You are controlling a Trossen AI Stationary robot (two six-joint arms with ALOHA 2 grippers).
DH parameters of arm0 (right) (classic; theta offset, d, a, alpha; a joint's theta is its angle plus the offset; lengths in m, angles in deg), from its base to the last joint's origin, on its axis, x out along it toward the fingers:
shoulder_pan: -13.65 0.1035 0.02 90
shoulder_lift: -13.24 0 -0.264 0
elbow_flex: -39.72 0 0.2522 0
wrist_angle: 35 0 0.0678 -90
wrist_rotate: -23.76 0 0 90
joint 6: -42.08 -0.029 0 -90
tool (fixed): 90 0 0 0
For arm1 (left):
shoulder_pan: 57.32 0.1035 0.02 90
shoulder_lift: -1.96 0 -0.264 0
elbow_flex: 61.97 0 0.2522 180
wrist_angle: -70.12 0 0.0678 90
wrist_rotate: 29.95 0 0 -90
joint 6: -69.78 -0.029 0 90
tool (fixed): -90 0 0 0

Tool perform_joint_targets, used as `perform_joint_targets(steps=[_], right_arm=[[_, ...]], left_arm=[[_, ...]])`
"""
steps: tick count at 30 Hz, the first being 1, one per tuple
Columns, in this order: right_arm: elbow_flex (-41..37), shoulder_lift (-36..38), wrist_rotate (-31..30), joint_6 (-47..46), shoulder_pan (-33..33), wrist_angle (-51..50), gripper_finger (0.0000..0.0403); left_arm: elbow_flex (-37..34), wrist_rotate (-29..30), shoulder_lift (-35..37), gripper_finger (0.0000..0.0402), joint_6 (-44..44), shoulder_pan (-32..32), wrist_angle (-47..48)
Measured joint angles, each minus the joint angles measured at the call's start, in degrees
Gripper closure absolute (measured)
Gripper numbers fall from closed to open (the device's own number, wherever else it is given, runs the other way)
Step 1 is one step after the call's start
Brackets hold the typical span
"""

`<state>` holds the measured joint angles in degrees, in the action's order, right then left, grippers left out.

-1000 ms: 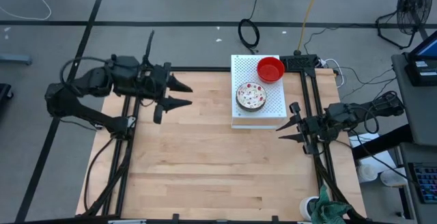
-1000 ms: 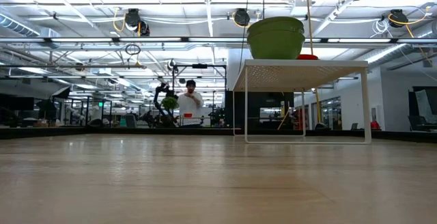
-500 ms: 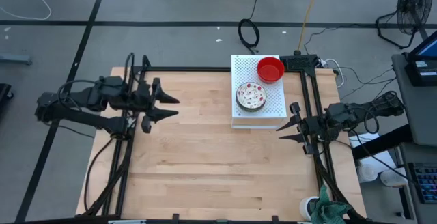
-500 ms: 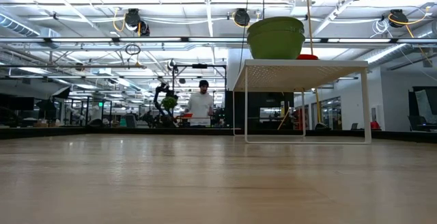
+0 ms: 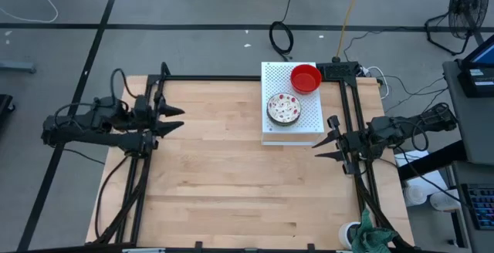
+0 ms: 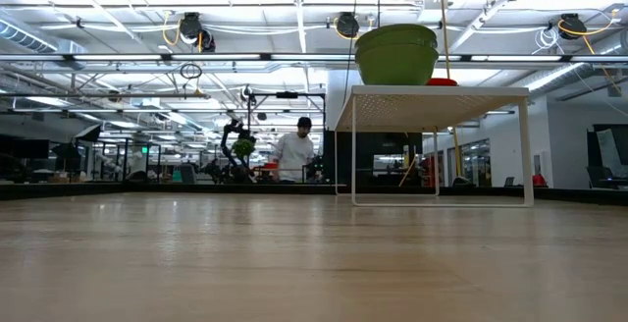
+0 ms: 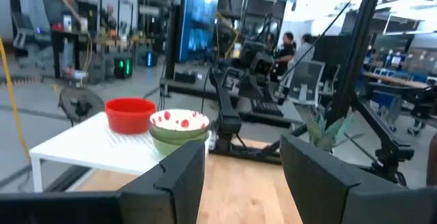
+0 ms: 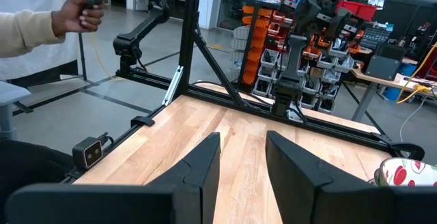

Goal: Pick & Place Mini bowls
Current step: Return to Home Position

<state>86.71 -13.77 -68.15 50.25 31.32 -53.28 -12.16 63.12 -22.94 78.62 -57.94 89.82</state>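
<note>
Seen from overhead, the white perforated shelf point(image 5: 307, 122) sits at about one o'clock on the worktop point(image 5: 231, 183). The red bowl point(image 5: 306, 78) is at the shelf's far right corner. The speckled bowl point(image 5: 284, 108) lies just beside it, toward seven o'clock; I cannot tell whether they touch. Looking down, you see only a white inside with red spots. The low view shows what that hides: green outsides, with bowls nested into a stack point(image 6: 396, 55) on the shelf top and the red one a mere sliver behind. The left wrist view also shows green under the spotted rim.

The left tool point(image 5: 176, 119) hangs at nine o'clock, its fingers well apart with nothing between them. The right tool point(image 5: 316, 151) is at three o'clock, near the shelf's near right corner, also parted and empty. A person point(image 6: 294, 151) stands far back in the room. The right wrist view catches a hand point(image 8: 78, 14) beyond the worktop.
</note>
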Motion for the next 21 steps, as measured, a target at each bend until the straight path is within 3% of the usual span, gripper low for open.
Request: perform_joint_targets(steps=[13,21], right_arm=[[0.0,0.0,-0.02,0.02,0.0,0.0,0.0298],[0.0,0.0,-0.02,0.02,0.01,0.0,0.0298]], left_arm=[[-12.19,-0.52,11.91,0.0208,-2.19,0.0,-6.79],[-17.85,-0.6,14.56,0.0208,-0.96,0.0,-9.97]])
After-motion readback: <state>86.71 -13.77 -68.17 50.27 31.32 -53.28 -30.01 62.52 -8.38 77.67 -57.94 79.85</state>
